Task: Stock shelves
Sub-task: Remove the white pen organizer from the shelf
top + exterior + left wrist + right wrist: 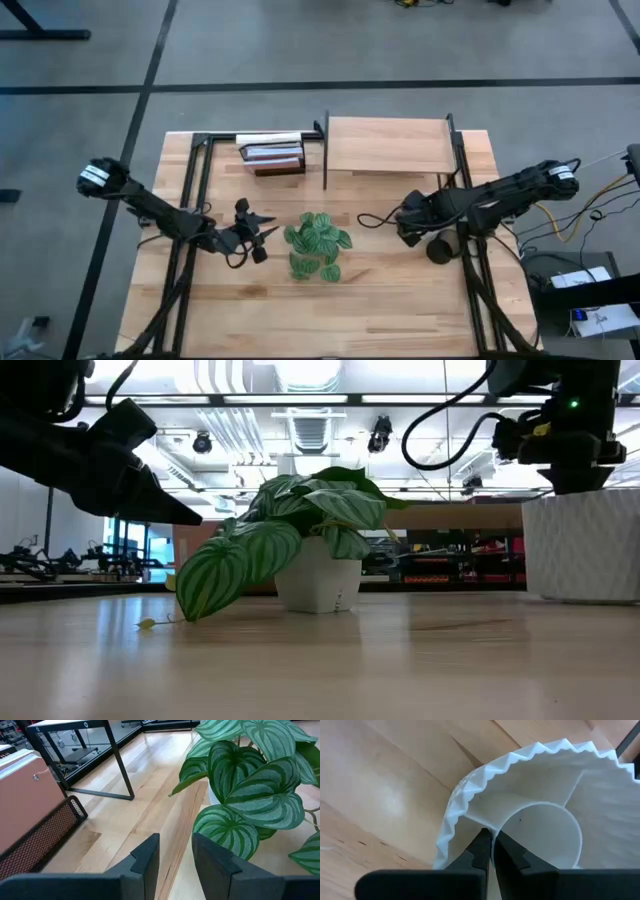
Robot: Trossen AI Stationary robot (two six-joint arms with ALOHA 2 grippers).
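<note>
A green striped-leaf plant point(318, 245) stands in a small white pot point(318, 582) at the table's middle. My left gripper point(175, 865) hovers open just left of it, fingers pointing toward the leaves point(235, 820) without touching. To the right stands a white ribbed pot point(590, 545), seen from above as a dark round opening point(441, 250). My right gripper point(491, 842) is shut on its inner ring. The shelves point(388, 145), a pale board on a black frame, stand at the far edge. My right gripper pinches the edge of the ribbed pot's inner ring, both fingers inside the pot's zigzag outer wall. The fingers come from above, pointing down. The pot stands upright, its base at table level in the low view.
A dark slatted rack with books point(270, 152) stands left of the shelves, its mesh side point(45, 840) near my left gripper. Black frame legs point(122, 770) rise from the tabletop. Bare wood lies along the near edge point(330, 320).
</note>
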